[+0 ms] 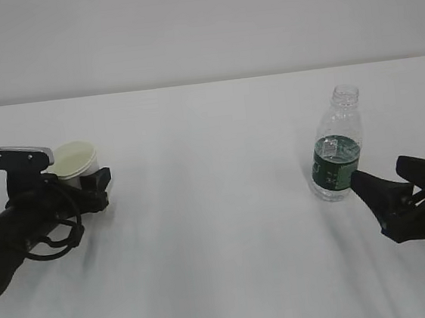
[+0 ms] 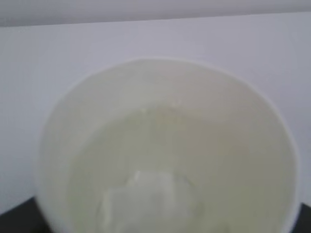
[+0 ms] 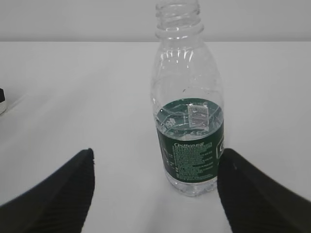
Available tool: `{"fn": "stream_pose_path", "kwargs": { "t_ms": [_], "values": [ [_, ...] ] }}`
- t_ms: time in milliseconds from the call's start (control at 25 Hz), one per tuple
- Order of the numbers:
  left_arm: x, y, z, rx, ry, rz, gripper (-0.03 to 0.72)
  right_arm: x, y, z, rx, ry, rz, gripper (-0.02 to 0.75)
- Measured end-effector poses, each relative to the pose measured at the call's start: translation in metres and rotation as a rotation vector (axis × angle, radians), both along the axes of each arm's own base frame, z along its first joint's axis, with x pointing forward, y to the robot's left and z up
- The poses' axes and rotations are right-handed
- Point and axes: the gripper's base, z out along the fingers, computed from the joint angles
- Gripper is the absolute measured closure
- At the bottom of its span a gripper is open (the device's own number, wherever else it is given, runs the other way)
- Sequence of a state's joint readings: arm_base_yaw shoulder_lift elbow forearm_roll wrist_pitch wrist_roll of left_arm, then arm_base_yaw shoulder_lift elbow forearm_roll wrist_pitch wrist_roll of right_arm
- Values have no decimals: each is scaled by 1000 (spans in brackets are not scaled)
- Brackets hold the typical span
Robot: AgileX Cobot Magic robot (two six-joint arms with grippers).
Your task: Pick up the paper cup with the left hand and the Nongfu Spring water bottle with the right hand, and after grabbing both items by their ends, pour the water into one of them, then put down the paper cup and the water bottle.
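Note:
The white paper cup [image 1: 73,159] rests at the far left of the table, its pale yellowish inside tipped toward the camera. My left gripper [image 1: 79,178] reaches around it from the left, with one black finger [image 1: 96,188] showing under and beside the cup. In the left wrist view the cup [image 2: 165,145] fills the picture and only dark finger corners [image 2: 12,224] show, so the grip is unclear. The capless C'estbon water bottle [image 1: 336,146] stands upright on the right, partly filled. My right gripper [image 3: 158,155] is open, and the bottle [image 3: 189,121] stands just ahead, close to its right finger.
The white table [image 1: 220,226] runs back to a pale wall. A wide bare stretch lies between cup and bottle. A small dark-and-white edge [image 3: 2,99] shows at the far left of the right wrist view.

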State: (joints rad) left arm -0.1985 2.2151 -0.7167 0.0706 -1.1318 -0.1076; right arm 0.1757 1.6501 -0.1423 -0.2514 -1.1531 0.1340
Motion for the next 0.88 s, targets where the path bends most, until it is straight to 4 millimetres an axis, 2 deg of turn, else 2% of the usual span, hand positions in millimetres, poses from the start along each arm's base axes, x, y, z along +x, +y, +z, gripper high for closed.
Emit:
{"fn": "stream_pose_path", "kwargs": {
  "t_ms": [400,480,720,880],
  "values": [
    [0,-1,1,-1,-10,-5,50,0,0,0,0,0,0,149],
    [-1,0,0,0,-4,-5,11,0,0,0,0,0,0,149],
    [-14,2,-6,8,39,-5,-1,0,0,0,0,0,0,149],
    [-23,5,-3,11,54,-1,13,0,0,0,0,0,0,149]
  ]
}}
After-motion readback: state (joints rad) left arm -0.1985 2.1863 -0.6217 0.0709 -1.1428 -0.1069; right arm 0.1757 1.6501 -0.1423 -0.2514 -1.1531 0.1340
